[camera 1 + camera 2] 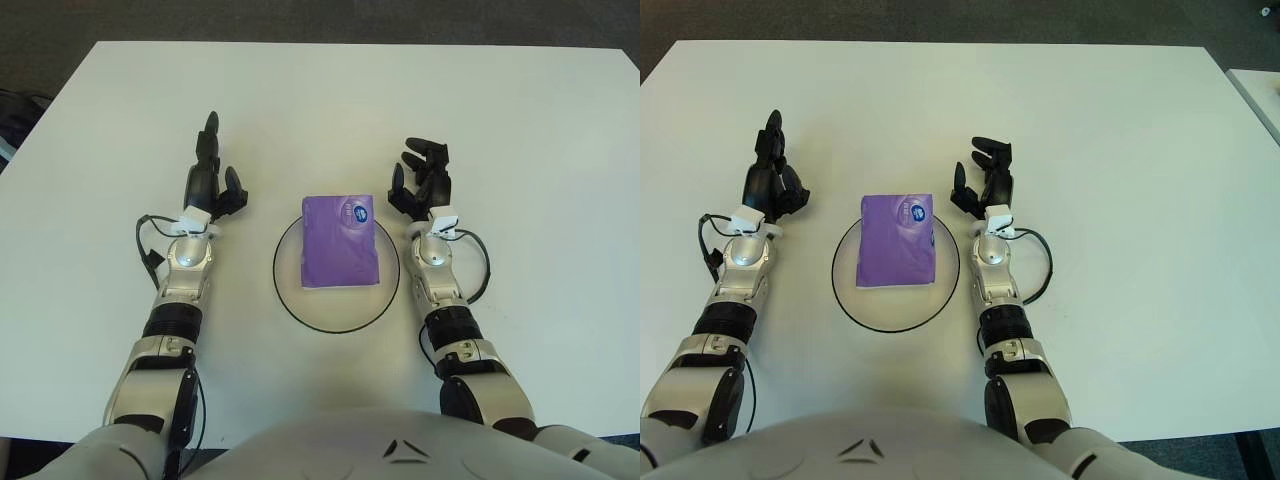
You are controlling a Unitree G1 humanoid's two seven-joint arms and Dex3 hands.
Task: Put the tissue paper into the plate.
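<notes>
Both head-mounted eyes look steeply down, sharing the same white table (520, 120).

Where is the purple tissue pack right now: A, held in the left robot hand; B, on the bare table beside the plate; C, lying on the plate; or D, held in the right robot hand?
C: the purple tissue pack lies on the plate, with the left robot hand and right robot hand open on either side of it, holding nothing.
</notes>
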